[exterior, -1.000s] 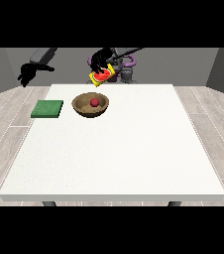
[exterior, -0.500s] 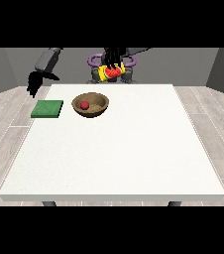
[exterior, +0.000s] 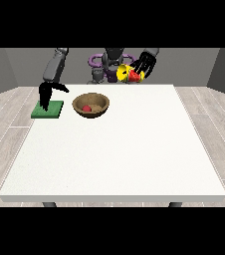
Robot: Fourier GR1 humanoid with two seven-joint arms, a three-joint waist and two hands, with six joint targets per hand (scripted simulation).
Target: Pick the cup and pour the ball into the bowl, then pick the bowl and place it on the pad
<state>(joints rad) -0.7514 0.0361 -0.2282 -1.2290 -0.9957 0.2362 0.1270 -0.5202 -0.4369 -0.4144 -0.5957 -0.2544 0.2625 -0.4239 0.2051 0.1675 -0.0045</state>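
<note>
Two robot hands show above a large white counter (exterior: 119, 149) that fills most of the front view. The counter stands on a floor (exterior: 5, 107) of pale grey-brown planks, and a plain grey wall (exterior: 15, 64) closes the room behind the robot. Near the counter's far edge, toward the view's left, lies a green pad (exterior: 48, 109), flat and square. Just beside it, toward the middle, sits a brown wooden bowl (exterior: 90, 105), upright, with a red ball (exterior: 86, 108) resting inside. Bowl and pad are close but apart. The robot hand at the view's left (exterior: 46, 93) hangs over the pad with its fingers pointing down and holding nothing; whether they touch the pad cannot be told. The robot hand at the view's right (exterior: 145, 63) is raised above the counter's far edge, its fingers curled round a yellow and red cup (exterior: 128, 74) that lies tilted on its side in the air, well apart from the bowl. The near part of the counter is plain white.
</note>
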